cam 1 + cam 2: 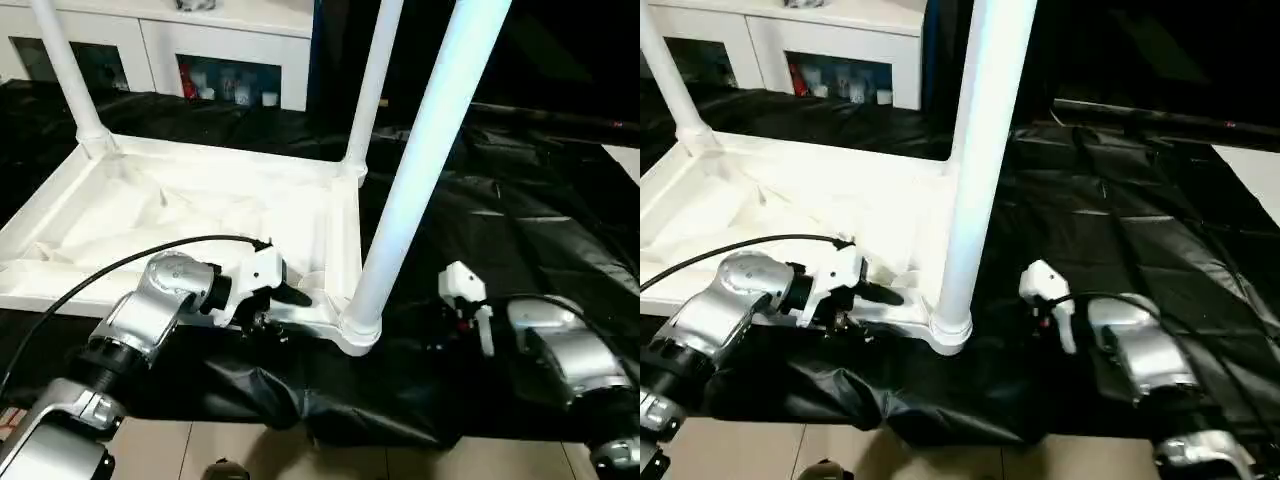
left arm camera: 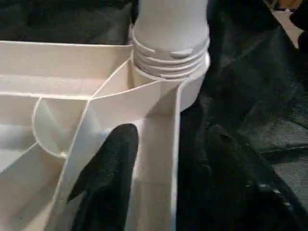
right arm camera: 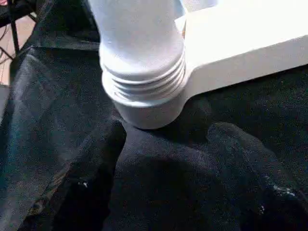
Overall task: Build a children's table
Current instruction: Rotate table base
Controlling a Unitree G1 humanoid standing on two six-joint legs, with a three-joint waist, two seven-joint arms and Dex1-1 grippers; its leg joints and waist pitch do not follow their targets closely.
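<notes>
- On the black sheet [image 1: 520, 230]: children's table [image 1: 150, 215] lies upside down, three legs standing in corner sockets.
- Near leg [image 1: 415, 170] stands between both grippers.
- Left gripper [image 2: 159, 159] straddles the near rim wall beside that socket; grip uncertain.
- Right gripper [image 3: 163, 144] gapes empty, just beside the socket.
- Behind: white cabinet [image 1: 225, 45], small items inside.

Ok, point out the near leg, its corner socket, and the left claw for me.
near leg [image 1: 420, 160], left eye view, on the middle of its shaft.
corner socket [image 3: 151, 113], right wrist view, on the socket's outer wall below the threads.
left claw [image 1: 288, 294], left eye view, between its black fingertips.
</notes>
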